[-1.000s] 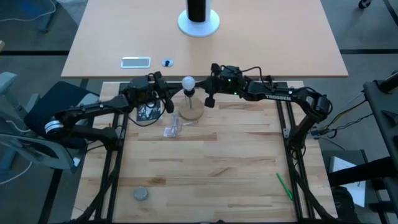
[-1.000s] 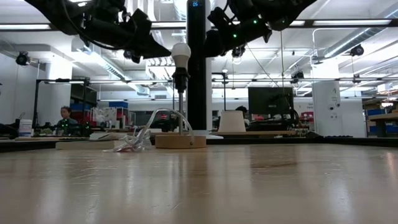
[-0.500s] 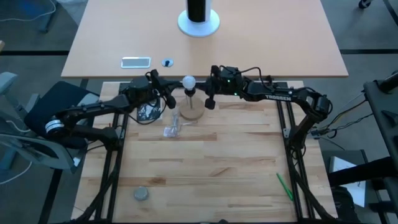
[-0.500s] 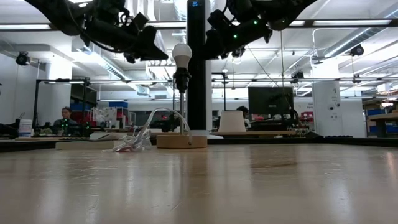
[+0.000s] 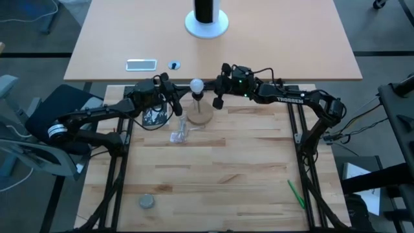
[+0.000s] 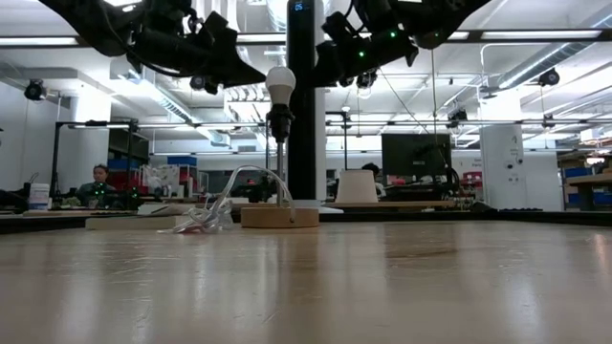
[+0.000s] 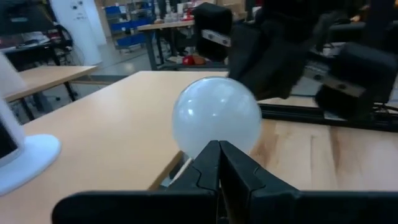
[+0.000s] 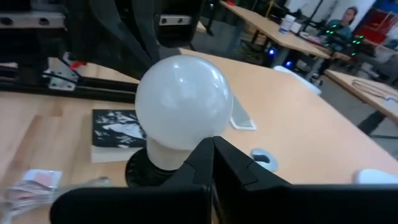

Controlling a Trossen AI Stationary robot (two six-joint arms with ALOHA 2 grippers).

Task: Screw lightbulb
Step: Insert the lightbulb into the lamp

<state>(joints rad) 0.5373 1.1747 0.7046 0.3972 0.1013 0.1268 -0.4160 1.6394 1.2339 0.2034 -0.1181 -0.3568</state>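
Observation:
The white frosted lightbulb (image 5: 196,85) stands upright in a black socket (image 6: 278,122) on a thin rod, which rises from a round wooden base (image 5: 199,118) at the table's far middle. My left gripper (image 5: 176,110) hovers just left of the bulb, shut and pointing level at it. My right gripper (image 5: 218,102) hovers just right of the bulb, also shut and level. In the left wrist view the bulb (image 7: 216,117) sits right beyond my shut fingertips (image 7: 219,146). The right wrist view shows the same bulb (image 8: 182,102) beyond that gripper's tips (image 8: 211,144). No gap shows on either side.
A crumpled clear plastic piece (image 5: 178,133) lies just near-left of the base, and a black printed card (image 5: 153,116) lies under my left arm. A grey disc (image 5: 147,202) and a green pen (image 5: 295,193) lie near the front edge. A black column on a white foot (image 5: 207,22) stands on the far table.

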